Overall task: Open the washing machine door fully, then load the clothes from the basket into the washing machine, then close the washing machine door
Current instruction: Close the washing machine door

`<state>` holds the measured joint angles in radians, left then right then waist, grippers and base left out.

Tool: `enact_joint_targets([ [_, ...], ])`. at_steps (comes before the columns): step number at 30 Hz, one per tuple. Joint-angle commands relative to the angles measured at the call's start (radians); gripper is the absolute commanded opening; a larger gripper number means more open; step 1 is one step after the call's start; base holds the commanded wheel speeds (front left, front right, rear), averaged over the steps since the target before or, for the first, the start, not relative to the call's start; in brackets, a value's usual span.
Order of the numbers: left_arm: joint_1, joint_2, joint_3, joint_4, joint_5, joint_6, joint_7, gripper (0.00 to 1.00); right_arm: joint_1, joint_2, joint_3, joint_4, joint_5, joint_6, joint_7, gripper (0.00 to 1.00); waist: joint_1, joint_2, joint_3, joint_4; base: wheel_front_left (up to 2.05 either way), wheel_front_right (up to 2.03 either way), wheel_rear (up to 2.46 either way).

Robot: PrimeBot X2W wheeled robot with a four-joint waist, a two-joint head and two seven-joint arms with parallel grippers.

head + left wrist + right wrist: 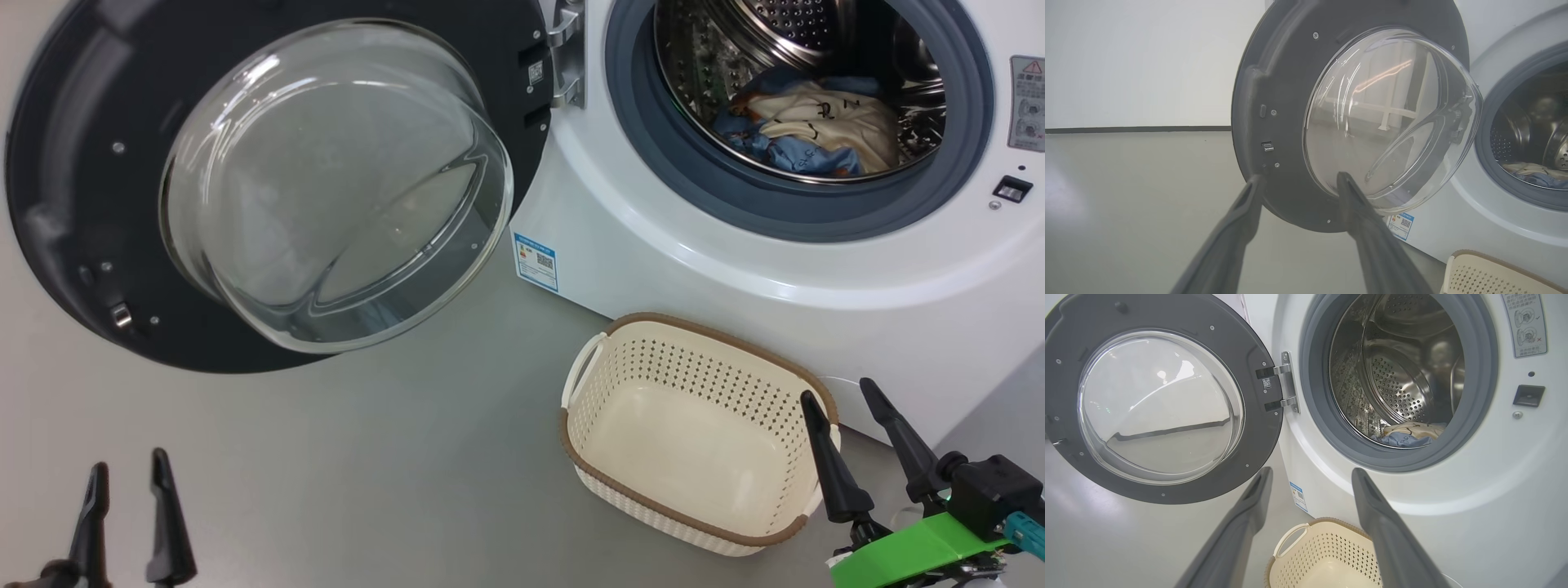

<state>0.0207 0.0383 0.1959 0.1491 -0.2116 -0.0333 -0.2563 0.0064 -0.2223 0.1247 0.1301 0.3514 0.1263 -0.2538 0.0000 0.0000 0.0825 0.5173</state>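
Basket empty, clothes in drum: loading looks done. Left claw and right claw apart, empty. Door wide open ahead of left claw; next, push it shut.

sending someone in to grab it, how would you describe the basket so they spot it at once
Find the big white washing machine with its round door swung open to the left. On the grey floor just in front of the machine, below the opening, sits the basket. It is a cream plastic tub with perforated sides, a brown rim and side handles, standing empty.
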Motion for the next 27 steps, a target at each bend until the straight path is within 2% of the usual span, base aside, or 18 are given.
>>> enact_joint_targets([
  [1, -0.039, 0.012, 0.037, -0.044, -0.024, -0.016, -0.006, 0.01, -0.026, -0.015, 0.02, -0.026, 0.0, 0.004, -0.008, 1.0, 0.0, 0.0, 0.003, -0.004, 0.0, 0.0, 0.0],
  [7, -0.107, 0.016, 0.091, -0.091, -0.039, -0.065, -0.006, 0.0, -0.027, -0.013, 0.022, -0.028, 0.0, 0.004, -0.008, 1.0, 0.0, 0.0, 0.015, -0.017, 0.0, 0.0, 0.0],
  [10, -0.175, 0.047, 0.126, -0.105, -0.093, -0.087, -0.006, 0.0, -0.029, -0.011, 0.022, -0.03, 0.0, 0.004, -0.008, 1.0, 0.0, 0.0, 0.026, -0.028, 0.0, 0.0, 0.0],
  [12, -0.236, 0.081, 0.145, -0.104, -0.167, -0.094, -0.006, 0.0, -0.03, -0.012, 0.02, -0.031, 0.0, 0.004, -0.008, 1.0, 0.0, 0.0, 0.034, -0.036, 0.0, 0.0, 0.0],
  [17, -0.369, 0.254, 0.143, -0.063, -0.367, -0.097, -0.003, 0.0, -0.036, -0.015, 0.018, -0.034, -0.003, 0.004, -0.008, 1.0, 0.0, 0.0, 0.063, -0.064, 0.0, 0.0, 0.0],
  [21, -0.479, 0.404, 0.125, 0.044, -0.551, -0.097, 0.032, 0.0, -0.041, -0.016, 0.017, -0.039, -0.004, 0.004, -0.008, 1.0, 0.0, 0.0, 0.086, -0.086, 0.0, 0.0, 0.0],
  [27, -0.646, 0.557, 0.061, 0.209, -0.839, -0.097, 0.167, 0.0, -0.053, -0.02, 0.026, -0.044, -0.01, 0.004, -0.008, 1.0, 0.0, 0.0, 0.125, -0.106, 0.0, 0.0, 0.0],
])
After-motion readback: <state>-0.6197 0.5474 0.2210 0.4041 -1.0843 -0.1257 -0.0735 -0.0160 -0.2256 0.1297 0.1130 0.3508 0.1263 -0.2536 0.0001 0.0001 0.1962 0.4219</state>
